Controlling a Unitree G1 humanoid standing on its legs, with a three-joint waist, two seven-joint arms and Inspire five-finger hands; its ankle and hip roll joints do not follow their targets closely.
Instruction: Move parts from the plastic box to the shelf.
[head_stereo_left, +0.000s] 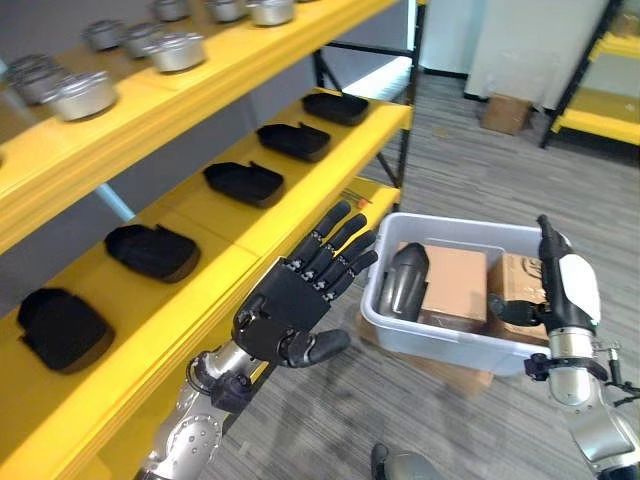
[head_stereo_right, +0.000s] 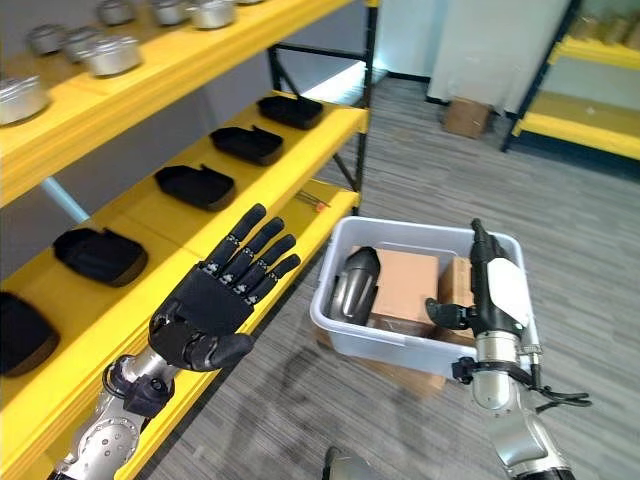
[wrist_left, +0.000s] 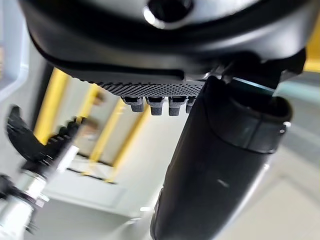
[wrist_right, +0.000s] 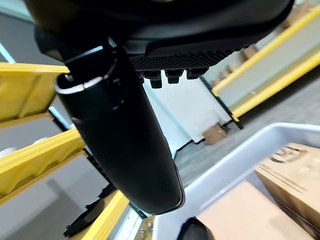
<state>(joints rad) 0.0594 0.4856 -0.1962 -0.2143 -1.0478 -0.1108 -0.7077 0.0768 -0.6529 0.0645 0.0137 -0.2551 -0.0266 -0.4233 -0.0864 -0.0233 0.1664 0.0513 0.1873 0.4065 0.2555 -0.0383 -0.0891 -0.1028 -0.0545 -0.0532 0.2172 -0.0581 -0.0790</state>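
Five black parts (head_stereo_left: 244, 182) on shelf (head_stereo_left: 215, 240).

I see a bright yellow shelf (head_stereo_left: 250, 215) carrying matte black parts (head_stereo_left: 243, 183), with silver metal parts (head_stereo_left: 80, 94) on the level above them. My left hand (head_stereo_left: 290, 305) is black. The box (head_stereo_left: 440, 340) is pale grey plastic, with brown cartons (head_stereo_left: 455, 285) and one dark, glossy part (head_stereo_left: 403, 282) inside. The floor (head_stereo_left: 470, 180) is grey, wood-grained.
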